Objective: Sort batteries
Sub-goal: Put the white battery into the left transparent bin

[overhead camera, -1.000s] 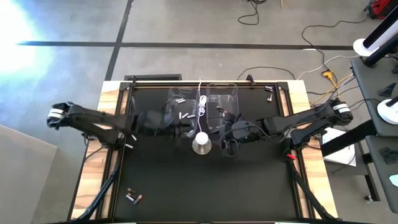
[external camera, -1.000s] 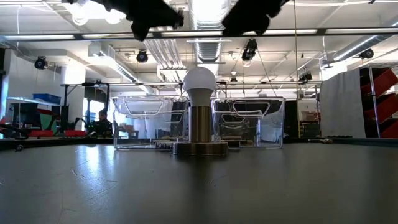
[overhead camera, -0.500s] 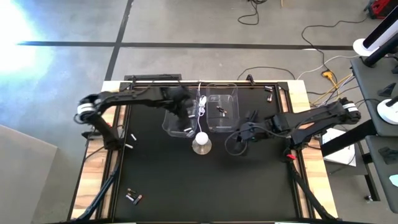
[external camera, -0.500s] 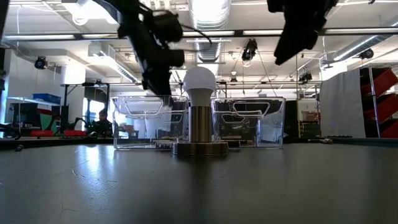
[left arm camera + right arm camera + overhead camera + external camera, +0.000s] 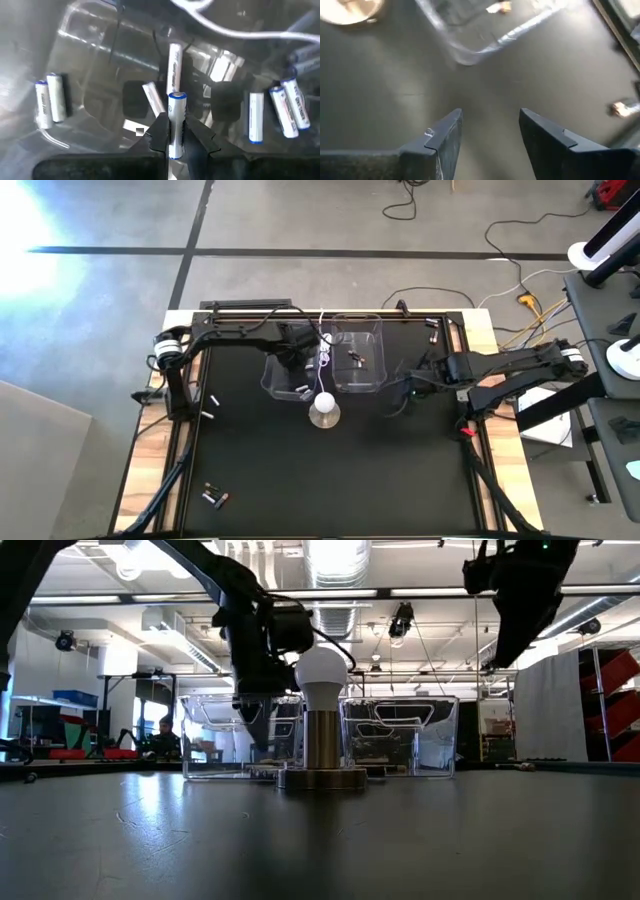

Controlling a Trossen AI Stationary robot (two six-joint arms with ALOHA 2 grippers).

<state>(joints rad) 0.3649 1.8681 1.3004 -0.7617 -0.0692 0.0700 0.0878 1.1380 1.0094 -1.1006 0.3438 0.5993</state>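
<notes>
Overhead ceiling lights (image 5: 335, 558) burn out to white in the low view; arms read as silhouettes against them. Strong glare patch on the floor (image 5: 25, 220) at the high view's left edge. Both wrist views motion-blurred; clear bin (image 5: 100, 60) walls throw bright reflections. Table (image 5: 320, 840) shows soft sheen.

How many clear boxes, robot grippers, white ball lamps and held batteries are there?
Clear bins: 2, the left bin and the right bin
Grippers: 2, the left gripper and the right gripper
Lamps: 1, the white ball lamp
Held things: 1, the battery pinched in the left gripper
Total: 6
</notes>
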